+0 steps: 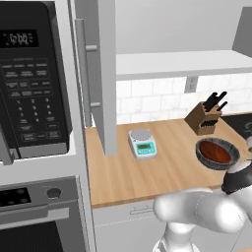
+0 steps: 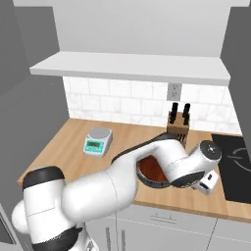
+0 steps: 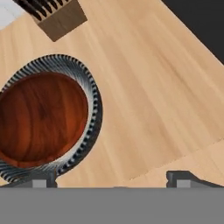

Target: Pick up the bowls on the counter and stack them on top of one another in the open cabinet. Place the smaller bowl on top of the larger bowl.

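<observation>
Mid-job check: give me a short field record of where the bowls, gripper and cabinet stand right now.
bowls: small bowl already sits inside the large bowl, nested
location: on the counter, in front of the knife block
gripper: beside the bowls, over bare counter; fingers apart, holding nothing
cabinet: shelf bare where seen, door open
other: scale on the counter, cooktop at the counter's right end

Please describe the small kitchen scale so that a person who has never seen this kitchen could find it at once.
Start at the long wooden counter beneath the open cabinet. The scale sits near the tiled back wall, left of the knife block and the stacked bowls. It is white and flat, with a round grey plate and a teal display panel.
</observation>
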Controlling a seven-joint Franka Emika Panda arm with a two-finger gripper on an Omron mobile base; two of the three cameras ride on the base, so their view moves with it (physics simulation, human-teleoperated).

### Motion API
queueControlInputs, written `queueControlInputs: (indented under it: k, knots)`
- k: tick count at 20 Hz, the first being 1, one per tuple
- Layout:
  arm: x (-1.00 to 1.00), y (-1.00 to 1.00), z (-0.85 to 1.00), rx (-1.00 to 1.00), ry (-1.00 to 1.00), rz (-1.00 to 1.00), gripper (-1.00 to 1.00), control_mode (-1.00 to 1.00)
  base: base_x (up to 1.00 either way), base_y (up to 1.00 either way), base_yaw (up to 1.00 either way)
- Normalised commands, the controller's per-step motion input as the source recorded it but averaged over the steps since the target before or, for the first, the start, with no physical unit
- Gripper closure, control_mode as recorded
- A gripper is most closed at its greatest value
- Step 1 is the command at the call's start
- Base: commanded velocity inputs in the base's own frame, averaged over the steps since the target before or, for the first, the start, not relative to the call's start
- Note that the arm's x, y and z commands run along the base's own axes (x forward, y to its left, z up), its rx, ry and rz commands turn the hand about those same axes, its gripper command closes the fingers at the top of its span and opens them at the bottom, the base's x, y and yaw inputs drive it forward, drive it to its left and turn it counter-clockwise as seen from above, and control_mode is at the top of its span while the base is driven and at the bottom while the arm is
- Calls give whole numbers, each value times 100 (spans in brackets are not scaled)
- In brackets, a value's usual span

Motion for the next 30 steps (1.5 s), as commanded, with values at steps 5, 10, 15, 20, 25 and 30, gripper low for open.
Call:
queueControlInputs:
  k: [5, 10, 15, 20, 25, 30]
  knots:
    - [79, 0, -25, 3, 8, -21, -100, -100, 0, 0, 0]
    - [46, 0, -61, 12, 17, -15, -100, -100, 0, 0, 0]
    - [22, 2, -48, 13, 11, -12, -100, -100, 0, 0, 0]
    - [1, 16, -38, 8, -1, -8, -100, -100, 0, 0, 0]
    - [20, 16, -23, 0, -1, -7, -100, -100, 0, 0, 0]
    - [13, 8, -3, 0, 0, -6, 100, -100, 0, 0, 0]
